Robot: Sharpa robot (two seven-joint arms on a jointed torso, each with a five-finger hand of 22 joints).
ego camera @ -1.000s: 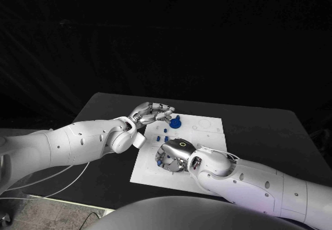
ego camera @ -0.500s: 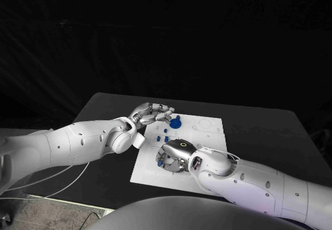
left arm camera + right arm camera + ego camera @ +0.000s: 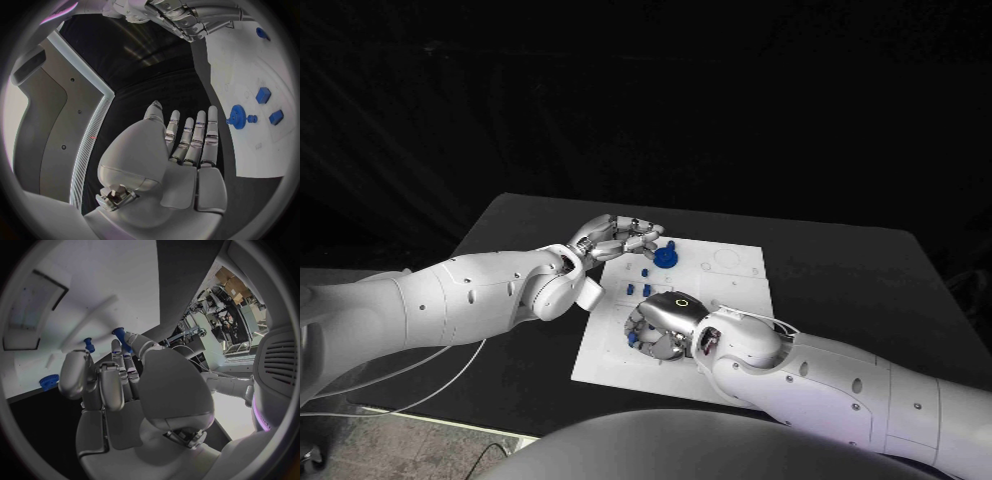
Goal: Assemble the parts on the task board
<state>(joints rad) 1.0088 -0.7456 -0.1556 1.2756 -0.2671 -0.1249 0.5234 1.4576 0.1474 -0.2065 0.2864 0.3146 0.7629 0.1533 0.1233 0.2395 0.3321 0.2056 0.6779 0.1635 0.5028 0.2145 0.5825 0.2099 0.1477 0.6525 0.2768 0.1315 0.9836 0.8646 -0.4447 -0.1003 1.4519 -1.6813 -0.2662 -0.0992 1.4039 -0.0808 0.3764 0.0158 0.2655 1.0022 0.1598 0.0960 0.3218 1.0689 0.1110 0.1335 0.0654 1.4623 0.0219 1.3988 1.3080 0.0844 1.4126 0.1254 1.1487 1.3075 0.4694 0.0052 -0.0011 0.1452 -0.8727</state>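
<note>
Right hand [image 3: 664, 325] is lowered onto the task board [image 3: 733, 300], fingers at a blue peg [image 3: 119, 332]; grasp cannot be told. Left hand [image 3: 620, 235] is held empty, fingers apart, near the blue gear [image 3: 666, 256]. Peg is best kept upright.

Left hand [image 3: 620, 236] at the white task board's [image 3: 733, 300] far-left corner beside a blue gear [image 3: 666, 256], right hand [image 3: 664, 325] down on its near-left part.

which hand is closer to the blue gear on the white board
Left. The left hand sits just beside the blue toothed gear at the white task board edge; the right hand is farther down the board.
</note>
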